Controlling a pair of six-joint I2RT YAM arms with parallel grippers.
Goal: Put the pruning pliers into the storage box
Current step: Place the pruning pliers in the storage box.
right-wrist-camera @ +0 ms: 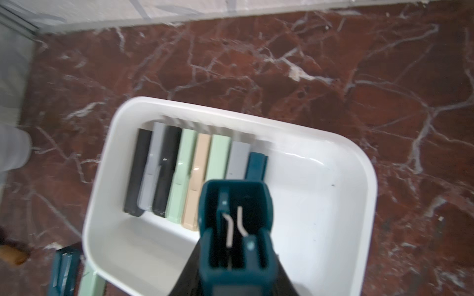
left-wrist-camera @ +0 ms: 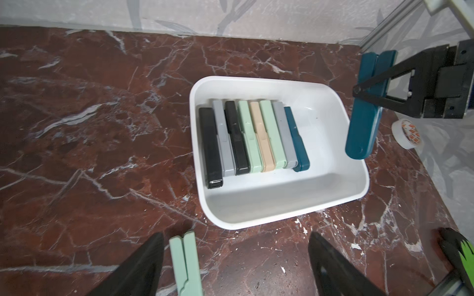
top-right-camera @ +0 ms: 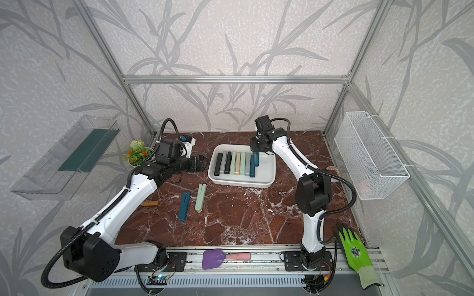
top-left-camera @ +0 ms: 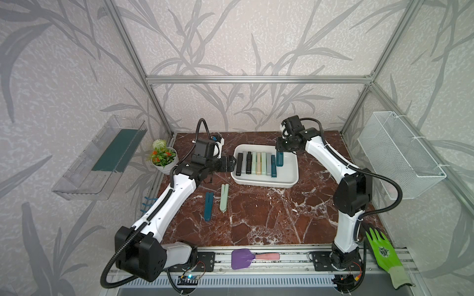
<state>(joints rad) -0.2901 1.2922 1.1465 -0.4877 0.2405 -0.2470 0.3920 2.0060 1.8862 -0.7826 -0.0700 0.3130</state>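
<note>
The white storage box [top-left-camera: 261,185] [top-right-camera: 241,184] stands at the back middle of the marble table. Several pruning pliers [top-left-camera: 256,163] [left-wrist-camera: 251,138] [right-wrist-camera: 179,174] lie side by side in it. My right gripper [top-left-camera: 280,151] [right-wrist-camera: 236,276] is shut on a dark teal pliers [top-right-camera: 255,161] [left-wrist-camera: 364,112] [right-wrist-camera: 236,230], which hangs upright over the box beside the row. My left gripper [top-left-camera: 232,164] [left-wrist-camera: 236,269] is open and holds nothing, just left of the box. On the table near it lie a pale green pliers [top-left-camera: 224,197] [left-wrist-camera: 186,264] and a dark teal one [top-left-camera: 208,206].
A potted plant [top-left-camera: 164,156] stands at the back left and a tape roll [left-wrist-camera: 407,133] to the right of the box. A clear wall tray [top-left-camera: 102,164] and a wire basket [top-left-camera: 400,159] hang on the side walls. A purple spatula [top-left-camera: 246,258] and a green glove [top-left-camera: 382,251] lie on the front rail.
</note>
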